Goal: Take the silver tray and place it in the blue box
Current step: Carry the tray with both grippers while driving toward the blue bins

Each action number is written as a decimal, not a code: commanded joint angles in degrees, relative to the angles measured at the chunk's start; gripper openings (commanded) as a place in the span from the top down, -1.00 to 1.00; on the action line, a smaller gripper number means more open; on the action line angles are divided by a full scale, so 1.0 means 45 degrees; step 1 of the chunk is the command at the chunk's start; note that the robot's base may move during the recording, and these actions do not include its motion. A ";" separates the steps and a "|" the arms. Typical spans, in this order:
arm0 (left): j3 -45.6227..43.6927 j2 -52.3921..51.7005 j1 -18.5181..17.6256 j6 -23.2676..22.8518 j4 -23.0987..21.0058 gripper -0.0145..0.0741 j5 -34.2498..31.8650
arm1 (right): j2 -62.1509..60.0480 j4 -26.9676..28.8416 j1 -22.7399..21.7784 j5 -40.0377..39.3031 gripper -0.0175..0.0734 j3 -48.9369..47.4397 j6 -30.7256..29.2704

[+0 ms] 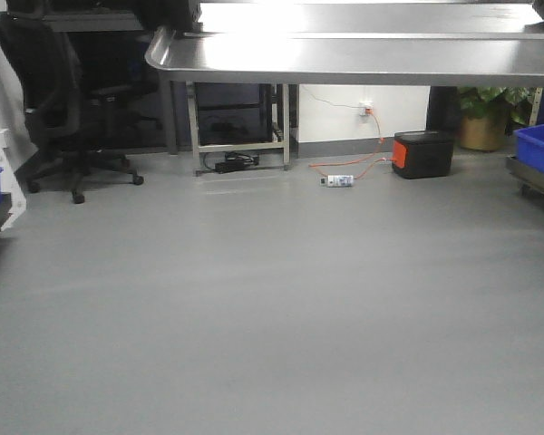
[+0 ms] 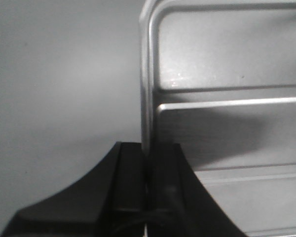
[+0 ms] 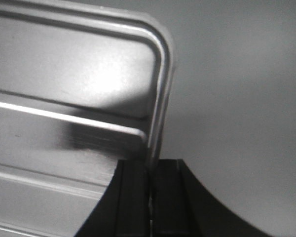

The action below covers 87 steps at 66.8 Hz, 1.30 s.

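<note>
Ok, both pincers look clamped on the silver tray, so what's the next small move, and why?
Probably carry the silver tray with both arms together, kept level. The left pincer is shut on one side rim and the right pincer on another, so the grasp looks complete. A blue box shows only in the front view, so carrying comes next.

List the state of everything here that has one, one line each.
silver tray, gripped by both side rims, visible floor bare
left gripper, shut on the tray's left rim
right gripper, shut on the tray's right rim
blue box, at the right edge, inside hidden
orange cable, plugged into the wall socket
</note>
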 commanded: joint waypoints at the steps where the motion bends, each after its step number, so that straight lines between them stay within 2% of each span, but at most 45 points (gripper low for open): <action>1: -0.0353 -0.0476 -0.0035 0.0238 0.0918 0.91 0.0254 | -0.0339 -0.0953 -0.0104 -0.0330 0.49 -0.0463 -0.0228; 87: -0.0353 -0.0476 -0.0011 0.0238 0.0900 0.91 0.0254 | -0.0339 -0.0965 -0.0118 -0.0288 0.49 -0.0463 -0.0228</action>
